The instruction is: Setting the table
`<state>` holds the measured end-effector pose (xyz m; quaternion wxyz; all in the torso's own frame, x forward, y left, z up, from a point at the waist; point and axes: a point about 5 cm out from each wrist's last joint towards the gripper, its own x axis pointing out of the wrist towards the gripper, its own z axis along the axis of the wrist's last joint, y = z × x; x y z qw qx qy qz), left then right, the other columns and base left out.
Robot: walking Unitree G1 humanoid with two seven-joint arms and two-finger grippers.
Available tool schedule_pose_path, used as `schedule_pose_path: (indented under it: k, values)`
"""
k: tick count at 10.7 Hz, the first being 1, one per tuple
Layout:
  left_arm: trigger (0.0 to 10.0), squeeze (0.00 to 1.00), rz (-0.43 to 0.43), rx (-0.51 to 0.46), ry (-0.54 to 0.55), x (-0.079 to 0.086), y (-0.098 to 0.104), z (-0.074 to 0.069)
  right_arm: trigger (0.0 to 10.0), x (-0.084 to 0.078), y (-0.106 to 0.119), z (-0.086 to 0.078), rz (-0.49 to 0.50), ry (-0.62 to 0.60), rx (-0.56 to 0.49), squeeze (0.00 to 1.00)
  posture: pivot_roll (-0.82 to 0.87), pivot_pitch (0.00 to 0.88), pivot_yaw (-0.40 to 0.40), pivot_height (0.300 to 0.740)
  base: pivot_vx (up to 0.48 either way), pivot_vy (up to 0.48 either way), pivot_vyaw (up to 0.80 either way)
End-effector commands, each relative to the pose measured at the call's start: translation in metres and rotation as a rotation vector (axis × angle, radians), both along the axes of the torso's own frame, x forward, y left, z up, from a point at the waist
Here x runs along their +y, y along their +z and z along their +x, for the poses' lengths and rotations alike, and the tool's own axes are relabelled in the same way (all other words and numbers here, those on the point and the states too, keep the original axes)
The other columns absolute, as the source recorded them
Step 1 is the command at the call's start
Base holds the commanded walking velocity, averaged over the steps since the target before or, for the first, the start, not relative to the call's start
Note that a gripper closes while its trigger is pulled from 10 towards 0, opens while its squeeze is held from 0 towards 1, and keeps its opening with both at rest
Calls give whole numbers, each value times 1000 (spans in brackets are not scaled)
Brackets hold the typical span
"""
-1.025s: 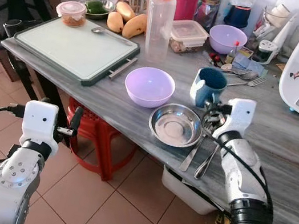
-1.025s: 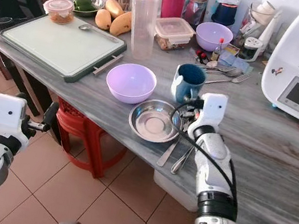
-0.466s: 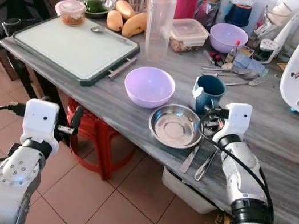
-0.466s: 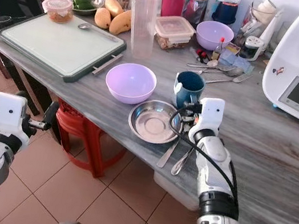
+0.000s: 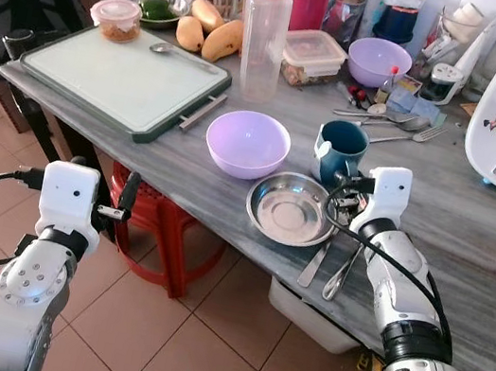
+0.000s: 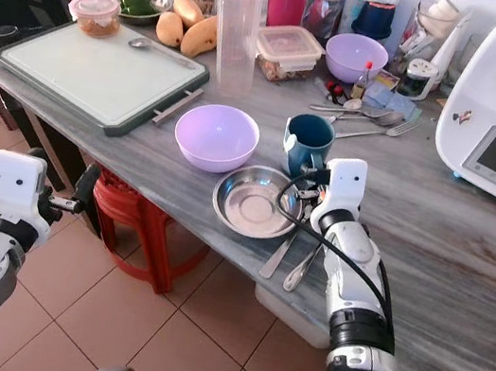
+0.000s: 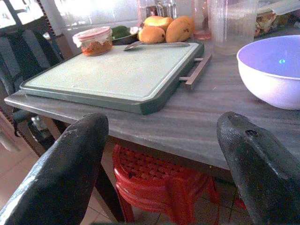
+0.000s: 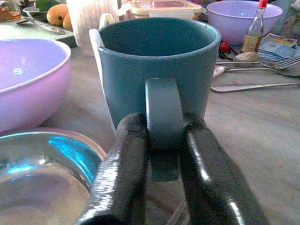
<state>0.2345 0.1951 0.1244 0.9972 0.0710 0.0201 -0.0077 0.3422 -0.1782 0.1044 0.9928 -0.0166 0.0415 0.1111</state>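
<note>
You had the grey counter (image 5: 183,169) before you, with the green-rimmed cutting board (image 5: 123,77) at its ten o'clock. Nearer centre stood the lilac bowl (image 5: 248,142), the steel dish (image 5: 290,208) at its four o'clock, and the blue mug (image 5: 341,151) at the dish's one o'clock, just beside the rim. Your right gripper (image 8: 161,154) had its fingers (image 8: 124,164) closed on the mug's handle, while your left gripper (image 7: 159,164) hung wide open and empty below the counter edge.
</note>
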Motion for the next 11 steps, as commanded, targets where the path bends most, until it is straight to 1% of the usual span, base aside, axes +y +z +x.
schedule_pose_path:
  k: [1, 4, 8, 11]
  values:
    - [10000, 0, 7, 9, 10, 0, -3, 1, 10000, 2, 1, 1, -14, 14, -3, 1000, 78, 16, 44, 740, 0, 0, 0]
    - [10000, 0, -3, 3, 9, -3, -3, 5, 10000, -6, 8, 0, -46, -20, -44, 1000, 66, 7, 41, 740, 0, 0, 0]
    - [10000, 0, -14, -6, 10, -5, -4, 11, 10000, -4, 16, 4, -73, -17, -77, 1000, 59, 0, 39, 740, 0, 0, 0]
    - [10000, 0, -20, -20, 8, -7, -3, 15, 10000, -7, 33, 6, -78, -57, -178, 1000, 49, 0, 38, 740, 0, 0, 0]
